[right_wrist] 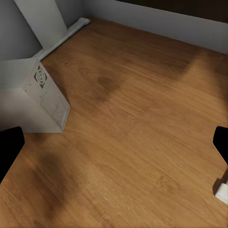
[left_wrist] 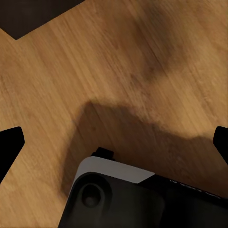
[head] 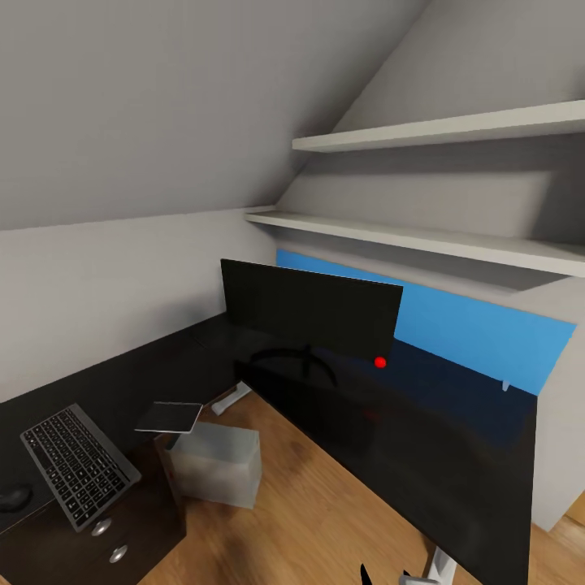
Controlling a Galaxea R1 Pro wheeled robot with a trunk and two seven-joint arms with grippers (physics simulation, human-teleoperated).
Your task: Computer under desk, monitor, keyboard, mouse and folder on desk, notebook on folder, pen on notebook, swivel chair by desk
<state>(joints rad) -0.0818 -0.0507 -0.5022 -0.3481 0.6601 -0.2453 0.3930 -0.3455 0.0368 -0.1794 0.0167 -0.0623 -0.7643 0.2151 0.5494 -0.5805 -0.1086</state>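
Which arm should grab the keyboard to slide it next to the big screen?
Probably the left. The keyboard lies on the left part of the desk, away from the monitor. The left end effector and the right end effector are both open and empty above the floor, so only side decides.

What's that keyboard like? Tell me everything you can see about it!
The keyboard is slim and long, with rows of dark grey keys inside a silvery rim. It lies flat on the black desk, on the wing above the drawers with round silver knobs. It sits at a slant to the desk's edge, with one corner poking a little past that edge. A small dark mouse rests beside it, and a thin grey notebook lies just beyond it. Nothing is on top of it.
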